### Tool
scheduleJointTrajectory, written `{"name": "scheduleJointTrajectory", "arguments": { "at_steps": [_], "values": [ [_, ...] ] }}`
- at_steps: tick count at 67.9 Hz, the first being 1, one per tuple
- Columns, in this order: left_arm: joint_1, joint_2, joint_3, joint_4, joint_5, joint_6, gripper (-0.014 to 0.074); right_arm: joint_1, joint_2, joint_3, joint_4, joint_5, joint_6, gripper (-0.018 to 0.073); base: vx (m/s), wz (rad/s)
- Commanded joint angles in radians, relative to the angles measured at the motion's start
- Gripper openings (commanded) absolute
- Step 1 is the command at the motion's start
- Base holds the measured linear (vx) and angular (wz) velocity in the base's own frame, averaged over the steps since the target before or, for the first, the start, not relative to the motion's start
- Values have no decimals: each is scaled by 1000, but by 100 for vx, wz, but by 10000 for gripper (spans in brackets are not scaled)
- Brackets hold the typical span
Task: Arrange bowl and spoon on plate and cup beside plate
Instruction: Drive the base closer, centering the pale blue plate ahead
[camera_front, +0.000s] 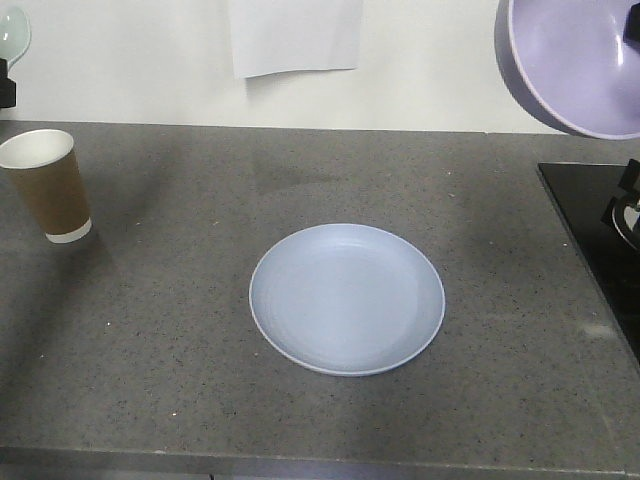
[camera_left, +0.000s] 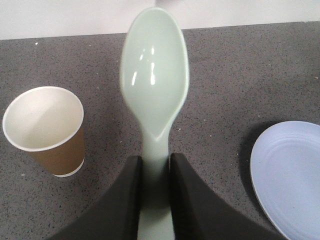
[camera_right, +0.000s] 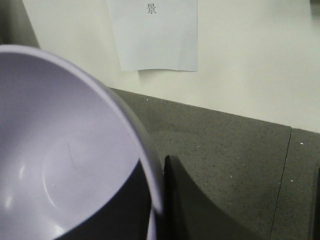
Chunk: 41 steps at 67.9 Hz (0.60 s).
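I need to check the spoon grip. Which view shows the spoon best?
The left wrist view: the spoon fills the middle, handle pinched by the left gripper. The front view catches only its tip at the top-left corner; the right wrist view misses it.

The front view looks down over the desk (camera_front: 150, 380) toward its far edge. The left wrist view, close behind the left tool (camera_left: 155, 169) and spoon (camera_left: 154, 75), faces that edge too; both show cup (camera_front: 48, 185) and plate (camera_front: 346, 298). The right wrist view hugs the bowl (camera_right: 60, 165), facing the wall (camera_right: 250, 60).

spoon (camera_left: 154, 75) glossy plastic | bowl (camera_front: 580, 60) smooth plastic | cup (camera_left: 47, 130) paper
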Motion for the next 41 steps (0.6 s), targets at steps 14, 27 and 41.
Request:
{"name": "scheduleJointTrajectory", "arguments": {
  "at_steps": [14, 27, 41],
  "values": [
    [1, -29, -23, -34, -54, 0, -6, -6, -20, -30, 51, -50, -6, -3, 3, 0],
    [1, -29, -23, -34, -54, 0, -6, -6, -20, -30, 51, -50, -6, -3, 3, -1],
    [1, -29, -23, -34, -54, 0, -6, -6, -20, -30, 51, -50, -6, -3, 2, 0]
  ]
}}
